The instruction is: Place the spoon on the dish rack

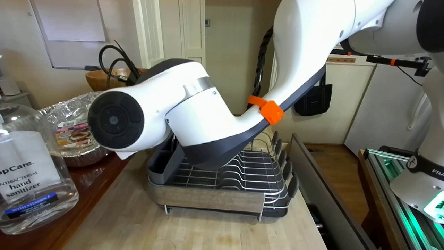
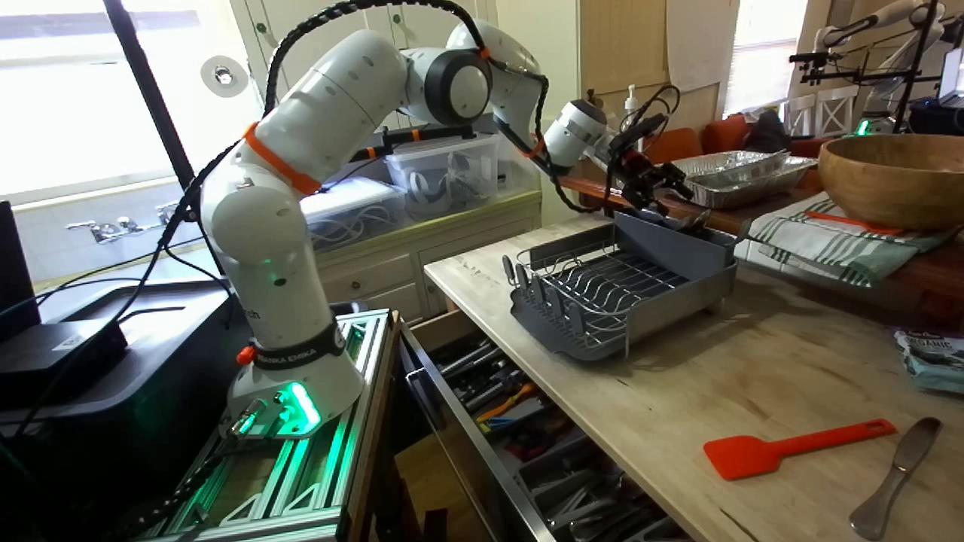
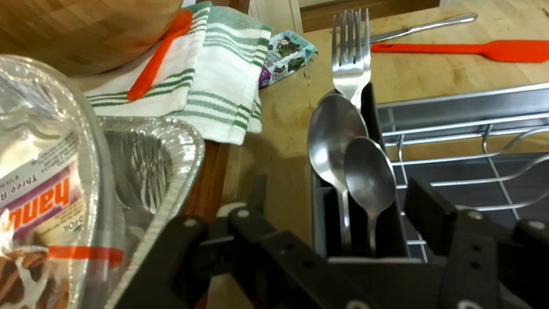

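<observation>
Caddy (image 2: 666, 248) on dish rack (image 1: 211, 199): two spoons (image 3: 369, 176), fork tines (image 3: 351, 47) | end effector (image 3: 341, 198): spread wide, gripping nothing

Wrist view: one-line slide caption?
Open gripper at the utensil holder of the dish rack, where a larger spoon and a smaller spoon sit bowls up.

We can read "opCare", "hand sanitizer" and "WITH VITAMIN E" on the bottle (image 1: 31, 173), left of the wrist (image 1: 163, 100) carrying the gripper (image 3: 342, 204) in an exterior view. In the wrist view, left of the gripper, there's a pan label (image 3: 40, 210) with a big "hand", plus "Three" and "FOIL". Past the gripper we've got "ORGANIC" on a snack bag (image 3: 286, 56). Well below it, the base band (image 2: 301, 351) says "FRANKA EMIKA".
</observation>
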